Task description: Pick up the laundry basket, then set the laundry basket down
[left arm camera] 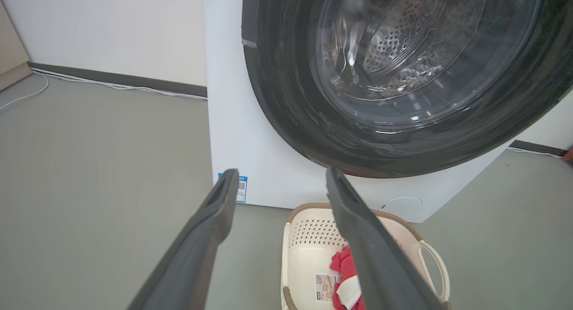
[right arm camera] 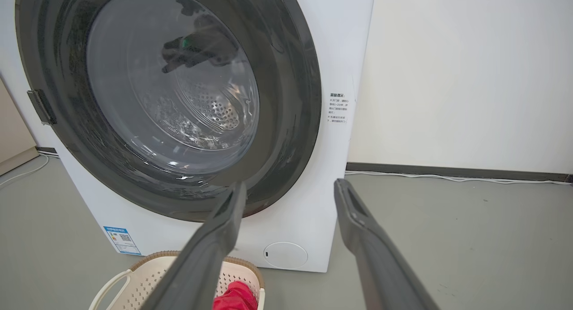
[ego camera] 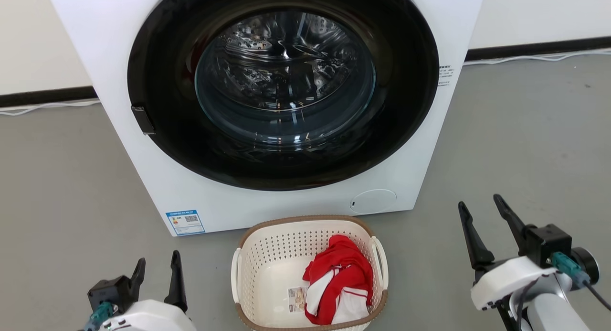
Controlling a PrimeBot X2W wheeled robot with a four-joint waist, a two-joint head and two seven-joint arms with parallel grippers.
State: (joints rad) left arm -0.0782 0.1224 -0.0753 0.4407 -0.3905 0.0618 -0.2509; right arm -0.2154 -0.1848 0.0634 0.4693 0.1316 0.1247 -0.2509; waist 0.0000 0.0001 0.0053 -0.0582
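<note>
Head view shows the laundry basket (ego camera: 286,245) standing on the grey floor (ego camera: 57,202), just in front of the white washing machine (ego camera: 119,144). A red and white garment (ego camera: 341,273) lies in its right half, beside a paper label (ego camera: 297,298). The left gripper (ego camera: 158,257) is at the basket's left and the right gripper (ego camera: 479,200) at its right. Both have the fingers spread apart, hold nothing and are apart from the basket.

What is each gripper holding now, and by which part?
Nothing is held. The left gripper and the right gripper are both open and empty, one on each side of the basket, not touching it.
</note>
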